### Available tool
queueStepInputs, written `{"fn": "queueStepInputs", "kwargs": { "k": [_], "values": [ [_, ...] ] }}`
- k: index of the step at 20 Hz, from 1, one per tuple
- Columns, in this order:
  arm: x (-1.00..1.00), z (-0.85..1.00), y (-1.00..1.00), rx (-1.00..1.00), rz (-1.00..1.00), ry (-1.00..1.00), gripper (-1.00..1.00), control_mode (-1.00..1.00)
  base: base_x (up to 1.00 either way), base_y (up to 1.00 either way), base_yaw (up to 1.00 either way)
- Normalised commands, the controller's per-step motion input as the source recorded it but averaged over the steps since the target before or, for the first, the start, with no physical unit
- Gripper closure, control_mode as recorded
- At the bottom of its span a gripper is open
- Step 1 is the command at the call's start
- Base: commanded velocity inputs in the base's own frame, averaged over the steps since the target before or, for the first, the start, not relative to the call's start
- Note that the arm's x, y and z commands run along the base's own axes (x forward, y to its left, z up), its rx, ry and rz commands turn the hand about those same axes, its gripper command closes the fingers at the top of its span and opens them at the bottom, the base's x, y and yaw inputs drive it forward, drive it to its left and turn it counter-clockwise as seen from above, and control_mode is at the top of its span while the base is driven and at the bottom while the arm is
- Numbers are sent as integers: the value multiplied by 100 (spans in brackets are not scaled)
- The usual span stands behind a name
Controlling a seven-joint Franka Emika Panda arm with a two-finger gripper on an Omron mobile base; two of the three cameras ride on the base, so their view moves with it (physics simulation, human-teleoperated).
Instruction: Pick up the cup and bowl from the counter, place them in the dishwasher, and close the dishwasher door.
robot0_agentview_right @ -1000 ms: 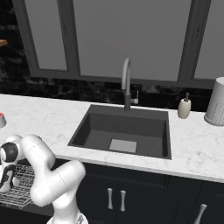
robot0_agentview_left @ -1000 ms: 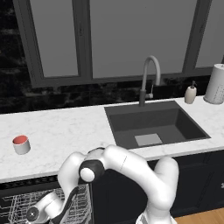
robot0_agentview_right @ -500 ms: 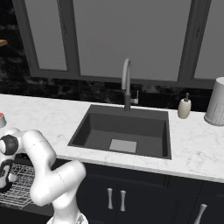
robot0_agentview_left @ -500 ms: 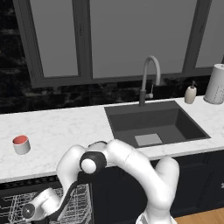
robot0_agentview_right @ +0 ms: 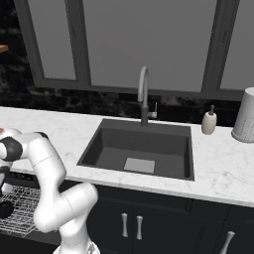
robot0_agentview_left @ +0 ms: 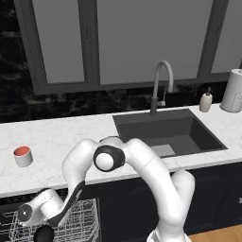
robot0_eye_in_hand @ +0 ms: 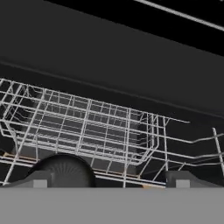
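The white cup [robot0_agentview_left: 22, 156] with a red inside stands on the marble counter [robot0_agentview_left: 56, 137] at the far left. Below the counter's edge the dishwasher [robot0_agentview_left: 80, 222] is open, and its white wire rack [robot0_eye_in_hand: 92, 127] lies ahead of the hand. My gripper [robot0_eye_in_hand: 110, 180] hangs low over the rack, open, with its fingertips [robot0_eye_in_hand: 39, 179] far apart. The black bowl [robot0_eye_in_hand: 64, 170] sits just inside the left fingertip, with a wide gap to the right one. This bowl [robot0_agentview_left: 43, 233] is a dark round shape under the hand, also at the rack [robot0_agentview_right: 20, 213] as a black bowl [robot0_agentview_right: 5, 208].
The dark inset sink [robot0_agentview_left: 165, 132] with its faucet [robot0_agentview_left: 160, 80] lies right of the arm. A beige soap bottle [robot0_agentview_left: 205, 101] and a tall white perforated cylinder [robot0_agentview_left: 233, 90] stand at the counter's right end. Dark cabinets [robot0_agentview_right: 163, 223] run under the sink.
The hand has risen slightly, and the black bowl now rests below it in the dishwasher rack. The cup has not moved.
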Motion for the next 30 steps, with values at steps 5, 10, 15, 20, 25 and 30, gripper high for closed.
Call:
{"fn": "queueStepInputs", "kwargs": {
  "k": [5, 10, 15, 20, 25, 30],
  "values": [
    [-2, 100, 0, 0, 2, 0, -100, -100, 0, 0, 0],
    [-8, 100, 0, 2, 10, 0, -100, -100, 0, 0, 0],
    [-1, 100, -1, 1, 16, 0, -100, -100, 0, 0, 0],
    [17, 100, -2, 2, 17, 0, -100, -100, 0, 0, 0],
    [57, 100, -16, 7, 18, 2, -100, -100, 0, 0, 0],
    [73, 100, -16, 7, 16, 15, -100, -100, 0, 0, 0]
  ]
}}
